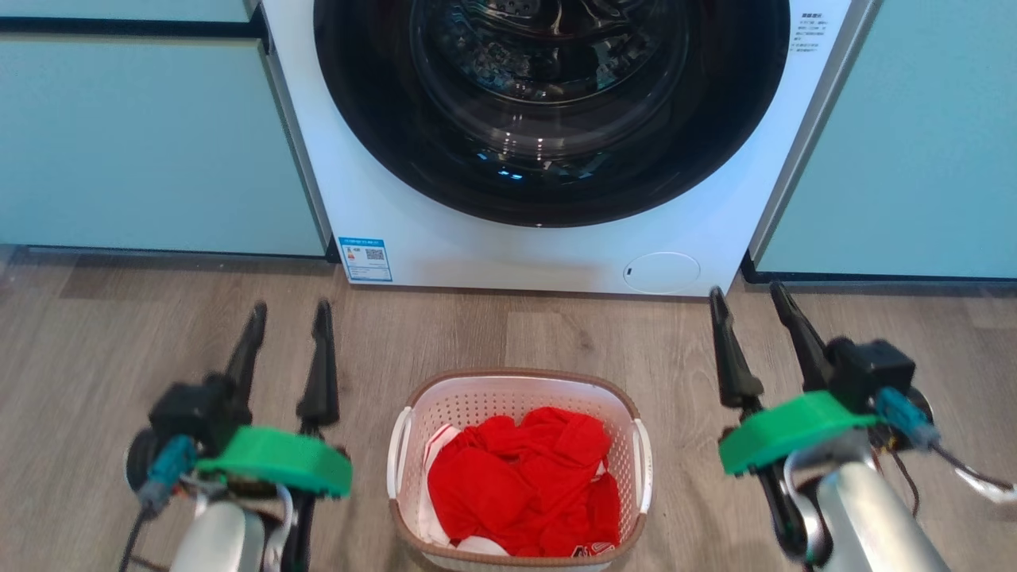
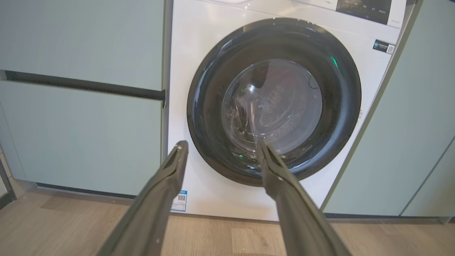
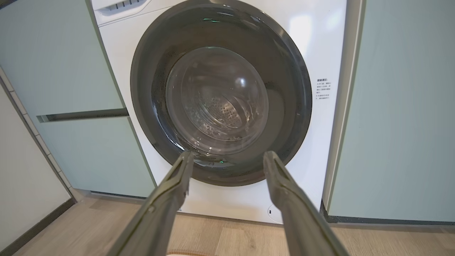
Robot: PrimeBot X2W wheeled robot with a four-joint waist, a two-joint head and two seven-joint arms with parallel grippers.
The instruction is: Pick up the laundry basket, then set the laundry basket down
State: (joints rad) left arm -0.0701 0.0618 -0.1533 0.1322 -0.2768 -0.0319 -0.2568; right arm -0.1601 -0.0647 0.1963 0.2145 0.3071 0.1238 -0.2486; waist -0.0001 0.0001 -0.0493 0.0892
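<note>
Both claws are released and empty: left gripper [image 1: 290,306] & right gripper [image 1: 747,290] each have fingers spread w/ nothing btwn them, pointing toward the washing machine [image 1: 477,254]. Laundry basket [image 1: 516,375] sits upright on the wood floor [image 1: 95,342], btwn the two arms and nearer the robot than the fingertips, in front of the washer, touching neither gripper. Red clothes [image 1: 516,477] are heaped inside. This fits 2 stages: basket down awaiting a lift, or basket down again w/ claws let go; can't tell which. Risks, as I judge them: basket looks light & thin-walled, so any arm swinging inward could knock it, sliding or tipping it on the smooth floor. If a lift is due, the white side handles are slim targets for long fingers. A tip could miss, or snag in the perforations. A grip on 1 side only would tilt it & spill the clothes. W/ 2 arms, uneven height or squeeze could twist the plastic & let it slip. Washer door is ahead of both claws, so reaching too far fwd could strike the glass.
</note>
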